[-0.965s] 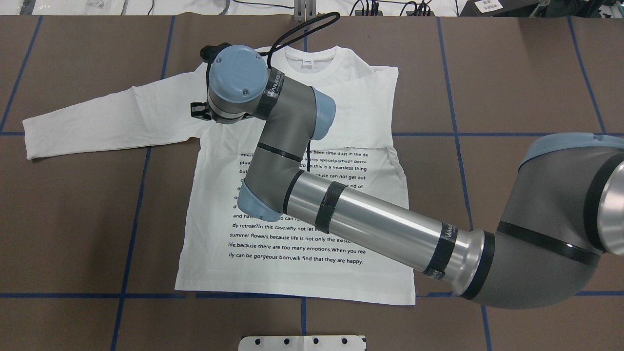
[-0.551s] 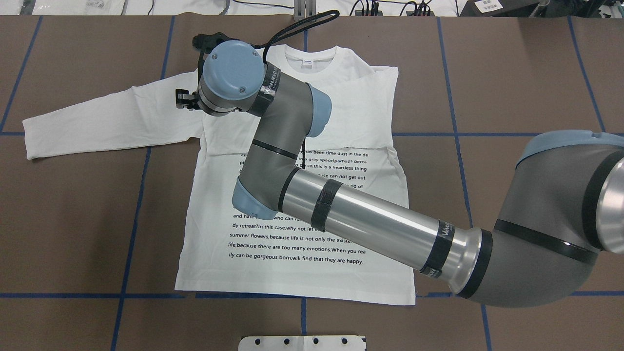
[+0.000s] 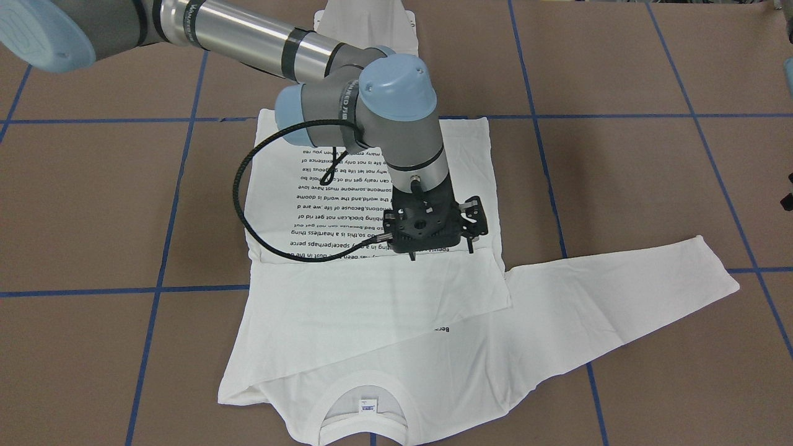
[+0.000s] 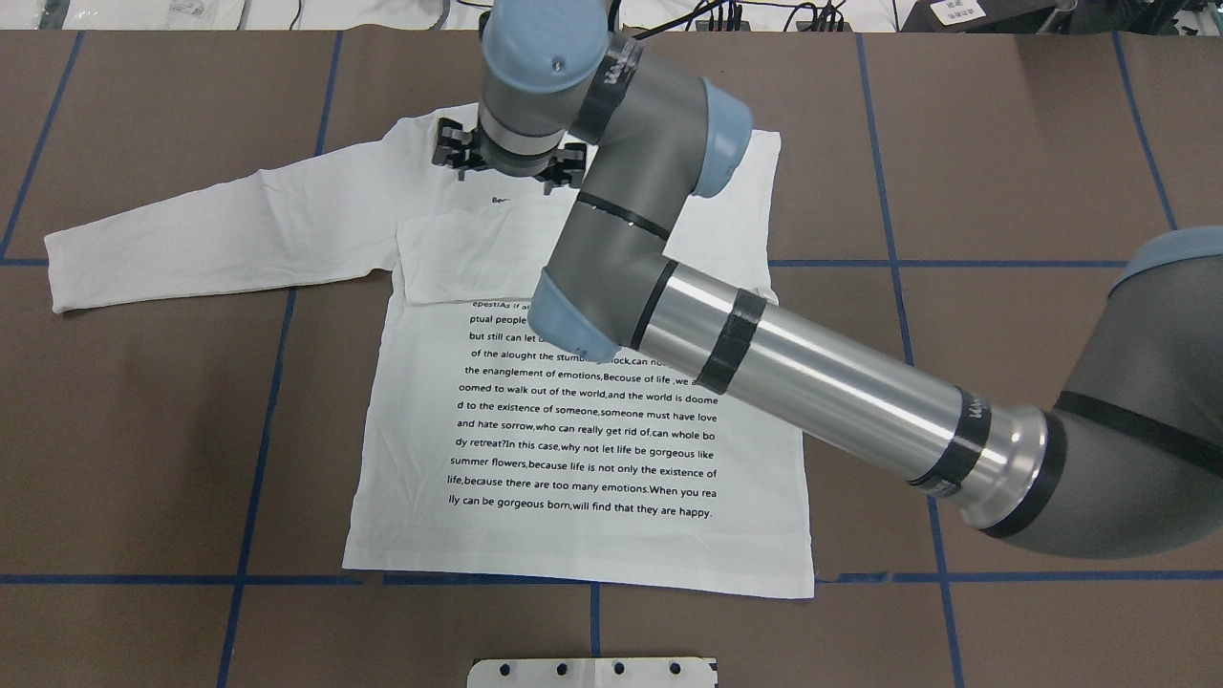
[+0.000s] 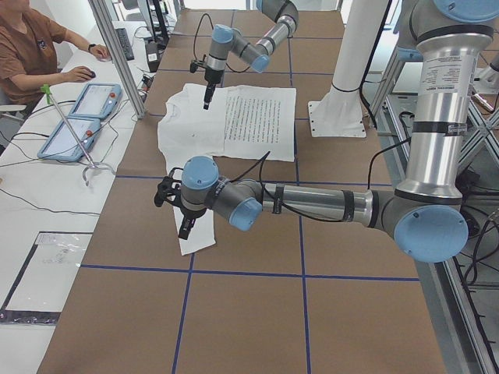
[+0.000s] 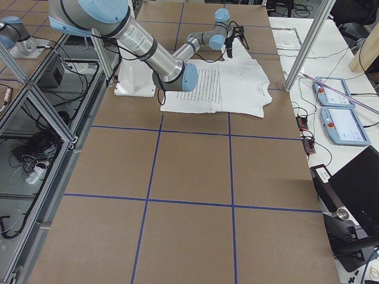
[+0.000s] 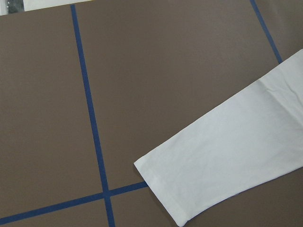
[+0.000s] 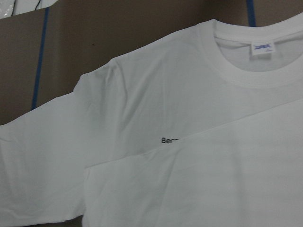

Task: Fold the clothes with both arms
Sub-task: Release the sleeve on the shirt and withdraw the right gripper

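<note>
Since a second ago the right arm has carried its wrist off the shirt's 10 o'clock shoulder toward the 12 o'clock collar edge. More printed lines now read clear of the forearm.

Taking the overhead view as the clock face, I record the shirt flat on the bench, front up, collar at 12, hem at 6. The cloth is soft white cotton, lightly creased. The collar is a ribbed round band with a small label inside. The text block is black, in even rows down the front. The left sleeve runs out long and tapering toward 9 o'clock. The other sleeve is folded across the chest as a flat band, its end near the 9 o'clock side seam, covering the top of the print.

The right claw, black and angular, hangs over the upper chest, at 12 o'clock from the text block, just past the folded sleeve's upper edge. Its two tips stand wide apart with no cloth between them.

The left claw hangs over the cuff of the outstretched sleeve. It is spread open.

The bench surface is matt brown, crossed by blue tape lines.
</note>
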Controlling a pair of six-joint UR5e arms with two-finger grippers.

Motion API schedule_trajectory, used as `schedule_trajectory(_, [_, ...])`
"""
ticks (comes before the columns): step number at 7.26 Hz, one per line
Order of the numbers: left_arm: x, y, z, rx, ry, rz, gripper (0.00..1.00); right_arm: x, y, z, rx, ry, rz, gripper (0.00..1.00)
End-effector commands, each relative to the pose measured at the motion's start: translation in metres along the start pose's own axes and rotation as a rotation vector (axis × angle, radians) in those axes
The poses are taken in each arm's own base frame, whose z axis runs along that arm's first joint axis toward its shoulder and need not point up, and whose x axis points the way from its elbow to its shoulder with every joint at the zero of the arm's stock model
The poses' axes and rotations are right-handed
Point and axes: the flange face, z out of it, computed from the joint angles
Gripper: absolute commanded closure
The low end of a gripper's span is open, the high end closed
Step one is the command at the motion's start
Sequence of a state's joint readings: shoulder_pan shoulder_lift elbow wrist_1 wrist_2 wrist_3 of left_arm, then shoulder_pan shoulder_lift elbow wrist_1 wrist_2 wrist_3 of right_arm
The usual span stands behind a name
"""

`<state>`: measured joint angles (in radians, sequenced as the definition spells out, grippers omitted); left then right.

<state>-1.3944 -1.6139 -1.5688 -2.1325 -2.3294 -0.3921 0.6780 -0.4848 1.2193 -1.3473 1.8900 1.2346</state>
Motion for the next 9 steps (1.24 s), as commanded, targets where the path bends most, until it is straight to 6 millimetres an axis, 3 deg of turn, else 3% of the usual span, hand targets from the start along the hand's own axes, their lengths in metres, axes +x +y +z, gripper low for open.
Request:
schedule_trajectory(1, [0.028,0.022,0.051,-0.013,-0.023,-0.134,0.0,0.122,-0.025,-0.048,-0.087,0.196,-0.071,0.0])
schedule_trajectory(2, [0.035,0.033,0.086,-0.023,-0.062,-0.155,0.0,0.183,-0.032,-0.063,-0.126,0.235,-0.095,0.0])
schedule_trajectory(4, [0.02,0.032,0.132,-0.032,-0.064,-0.143,0.0,0.337,-0.037,-0.117,-0.173,0.231,-0.152,0.0])
schedule_trajectory(5, [0.014,0.028,0.142,-0.037,-0.068,-0.144,0.0,0.373,-0.048,-0.131,-0.196,0.23,-0.169,0.0])
schedule_trajectory(7, [0.005,0.026,0.156,-0.023,-0.104,-0.139,0.0,0.411,-0.061,-0.148,-0.229,0.246,-0.204,0.0])
schedule_trajectory(9, [-0.002,0.026,0.165,-0.017,-0.114,-0.133,0.01,0.43,-0.063,-0.153,-0.239,0.236,-0.187,0.0])
